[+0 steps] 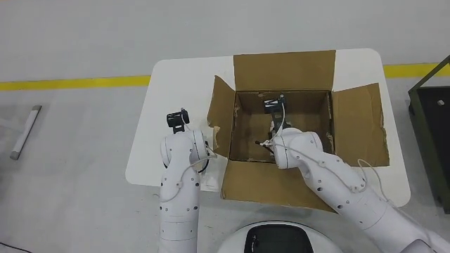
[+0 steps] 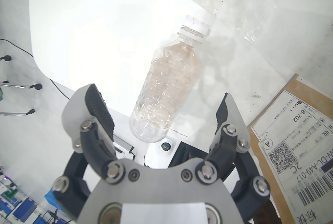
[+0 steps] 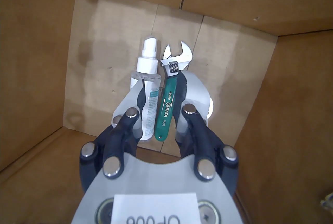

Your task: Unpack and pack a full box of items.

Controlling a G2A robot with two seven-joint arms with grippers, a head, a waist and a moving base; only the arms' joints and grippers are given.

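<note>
Opens right gripper over spray bottle (image 3: 148,63) and wrench (image 3: 169,102), deep inside box (image 3: 39,53), likely to lift both out. Holds left gripper (image 2: 160,93) wide open over water bottle (image 2: 169,79) lying on table (image 2: 91,14).

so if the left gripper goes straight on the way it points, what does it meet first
The left gripper would probably meet the clear bottle lying on the white table, between its open jaws; depth unclear.
</note>
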